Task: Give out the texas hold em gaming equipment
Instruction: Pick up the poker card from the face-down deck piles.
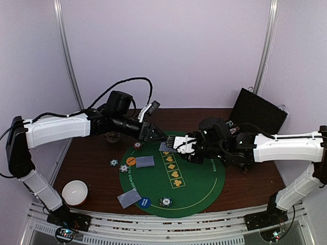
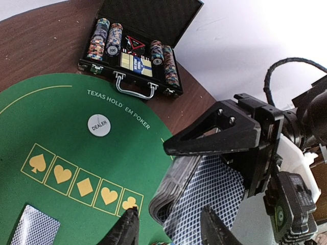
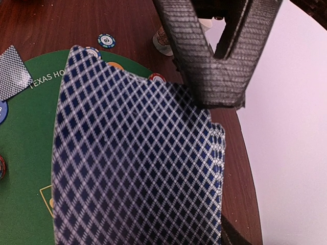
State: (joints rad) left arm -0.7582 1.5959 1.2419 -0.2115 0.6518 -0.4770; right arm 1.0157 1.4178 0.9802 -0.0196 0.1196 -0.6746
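Clamping a thick deck of blue-diamond-backed playing cards point(image 3: 138, 163) between its black fingers point(image 3: 214, 56), the right gripper point(image 1: 180, 145) holds it above the far side of the round green felt mat point(image 1: 196, 186), which lies along the middle of the table's near edge. The left gripper point(image 2: 170, 212) is just beside the deck, its fingers point(image 2: 127, 229) spread apart at the deck's edge; if they touch a card I cannot tell. On the mat lie two loose face-down cards point(image 1: 144, 162), an orange button disc point(image 1: 131, 161), a blue button disc point(image 1: 144, 202), a white DEALER disc point(image 2: 99, 125) and striped poker chips point(image 1: 124, 168). An open black case point(image 2: 133, 56) stands at the far right corner
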